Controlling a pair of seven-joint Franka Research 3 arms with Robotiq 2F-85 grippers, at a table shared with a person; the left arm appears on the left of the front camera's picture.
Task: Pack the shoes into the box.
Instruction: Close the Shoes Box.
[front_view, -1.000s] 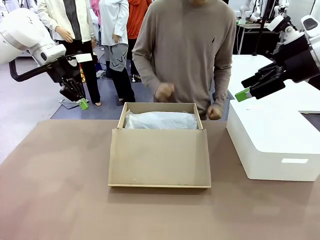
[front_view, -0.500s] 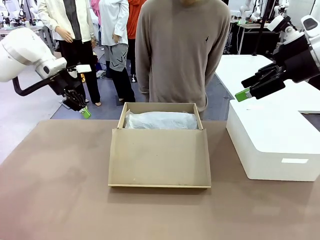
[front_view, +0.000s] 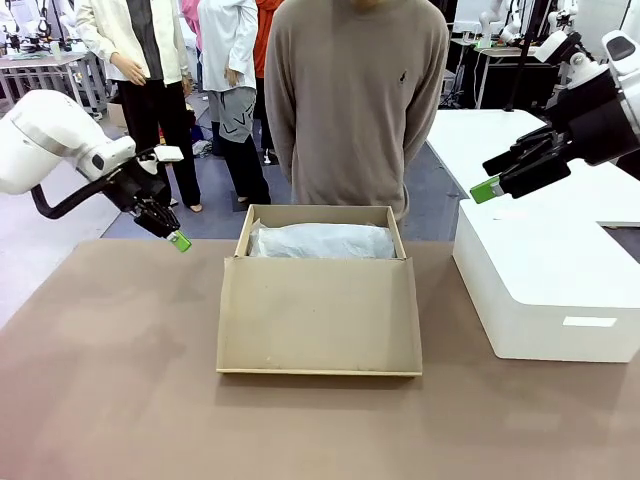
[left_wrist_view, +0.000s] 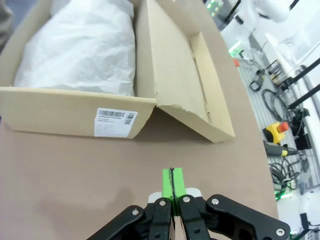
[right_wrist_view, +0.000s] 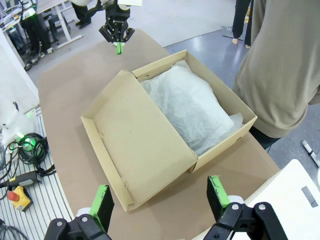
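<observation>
The box (front_view: 318, 320) lay open, tissue paper (front_view: 322, 241) hiding its contents; probably only closing the lid remained; left of it, the left pincer (front_view: 179, 241) was pressed together, empty; the right pincer (front_view: 487, 188) was spread wide.

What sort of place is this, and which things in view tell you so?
Probably a robotics lab or test workshop. Two robot arms, left gripper shut and right gripper open, hang over a table holding a cardboard box. A yellow stop-button box and loose cables lie on a ribbed metal surface alongside.

a large white box (front_view: 545, 290) sits at the brown table (front_view: 110, 380)'s right end, a person (front_view: 355, 100) standing beyond.
</observation>
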